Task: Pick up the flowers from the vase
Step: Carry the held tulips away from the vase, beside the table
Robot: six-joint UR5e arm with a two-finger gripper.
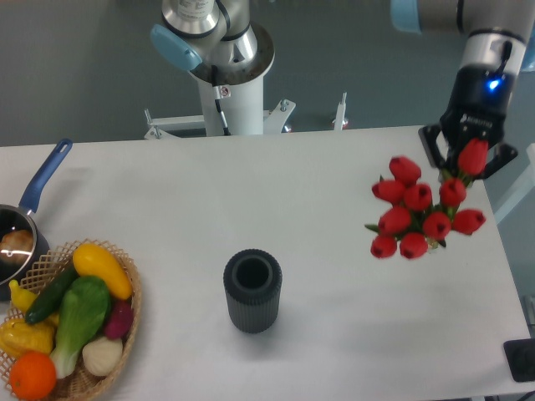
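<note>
Tulip bunch [422, 214] is out of the ribbed grey vase [252, 290] and well apart from it, held in the air over the right end of the bench [251, 192]. Gripper [468, 159] sits at the top right of the bunch, closed on it near one raised bloom; I cannot make out exactly what the fingers bear on, head or stem, since the blooms face the camera and hide the stems. Vase stands upright and empty at bench centre, mouth open. Handling, as I judge it: the bunch looks light, so weight is no worry, but the heads look soft and would crush or pop off under a hard pinch, and the bunch will swing and droop from a grip so far off its middle. The better place to hold would be the gathered stems below the leaves, where they are bound together and stiffest. With the hold as it is, I would move slowly and avoid sharp turns. Basket of vegetables [71, 322] and the blue-handled saucepan [25, 225] sit at the far left, clear of all this.
</note>
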